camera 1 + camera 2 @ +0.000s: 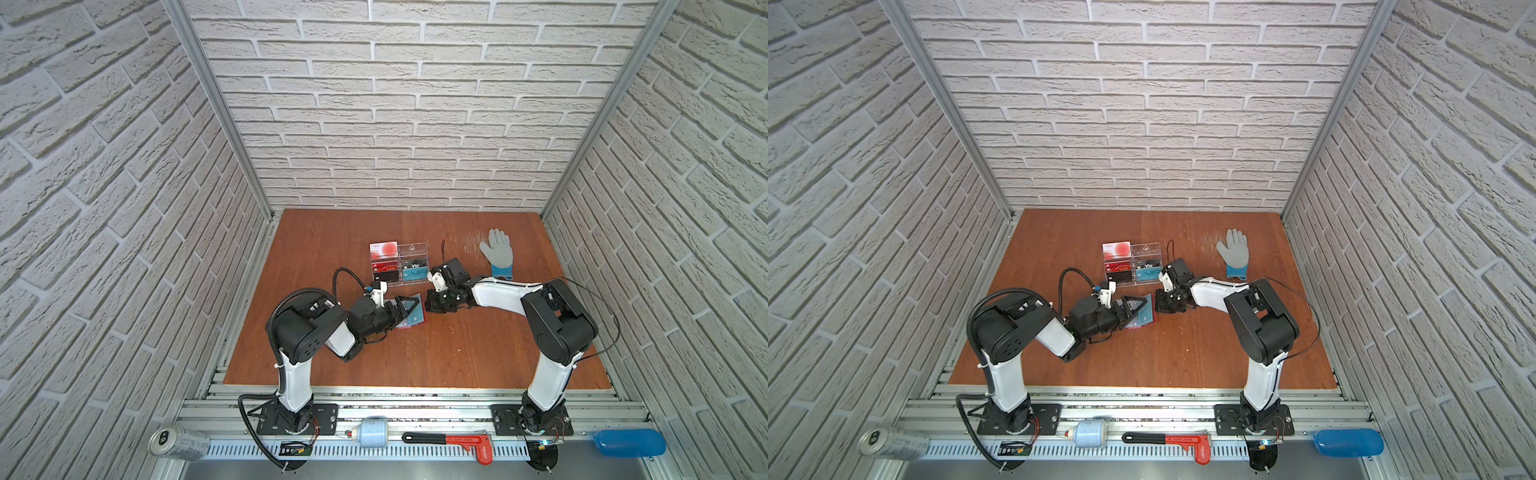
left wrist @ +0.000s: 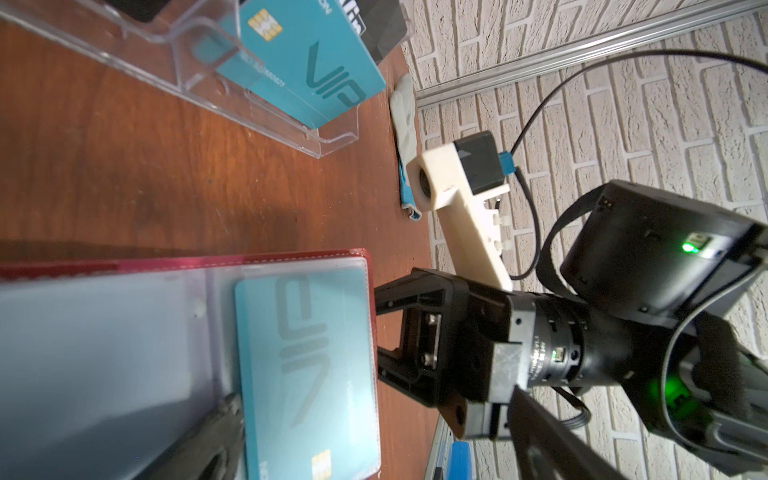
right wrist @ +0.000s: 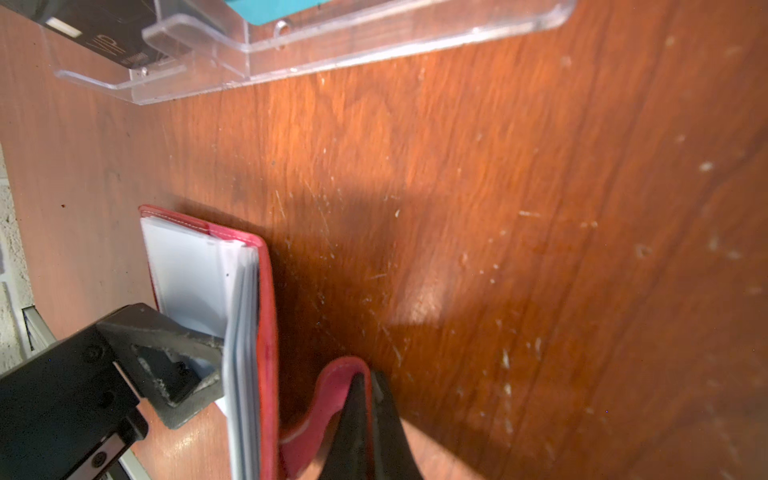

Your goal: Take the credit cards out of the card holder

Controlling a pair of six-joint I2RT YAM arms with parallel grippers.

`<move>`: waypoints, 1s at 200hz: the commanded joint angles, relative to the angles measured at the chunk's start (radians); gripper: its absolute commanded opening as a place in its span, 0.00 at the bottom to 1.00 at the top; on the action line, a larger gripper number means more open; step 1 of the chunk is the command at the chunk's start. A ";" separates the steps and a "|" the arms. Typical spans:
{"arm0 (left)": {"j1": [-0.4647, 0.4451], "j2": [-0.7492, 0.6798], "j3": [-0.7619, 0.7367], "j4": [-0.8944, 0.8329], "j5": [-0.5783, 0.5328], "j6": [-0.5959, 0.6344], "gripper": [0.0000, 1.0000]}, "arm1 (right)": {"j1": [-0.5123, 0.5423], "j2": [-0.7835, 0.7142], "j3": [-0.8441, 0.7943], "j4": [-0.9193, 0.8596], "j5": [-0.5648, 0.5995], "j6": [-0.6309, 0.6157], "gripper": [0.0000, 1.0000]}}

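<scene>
Here, right fingers (image 3: 365,415) pinch the holder (image 3: 267,291) by its tab (image 3: 332,386), left fingers (image 3: 170,353) spread open; should the tab slip, holder may follow card (image 2: 307,374).

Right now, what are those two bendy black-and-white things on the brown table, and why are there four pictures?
They are the left arm and the right arm of a robot. Two pictures look down from above on the whole table. The other two come from little cameras on the arms' wrists, so they are close-ups. On the table lie a red card holder, folded open, a clear plastic stand with printed cards, and a grey glove. The right arm's fingers are shut on the holder's red tab. The left arm's fingers are wide open, one resting on the holder's pale inside. A pale blue credit card sits in a clear pocket there, not yet taken out.
</scene>
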 commanded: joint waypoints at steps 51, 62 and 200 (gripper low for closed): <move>-0.014 -0.030 -0.021 0.085 0.012 0.014 0.98 | 0.013 0.086 0.001 -0.086 0.060 0.004 0.06; -0.015 -0.038 -0.021 0.085 0.012 0.016 0.98 | 0.013 0.091 0.005 -0.091 0.063 0.004 0.06; 0.019 -0.226 -0.072 -0.130 -0.045 0.094 0.98 | 0.012 0.050 -0.016 -0.072 0.035 0.003 0.06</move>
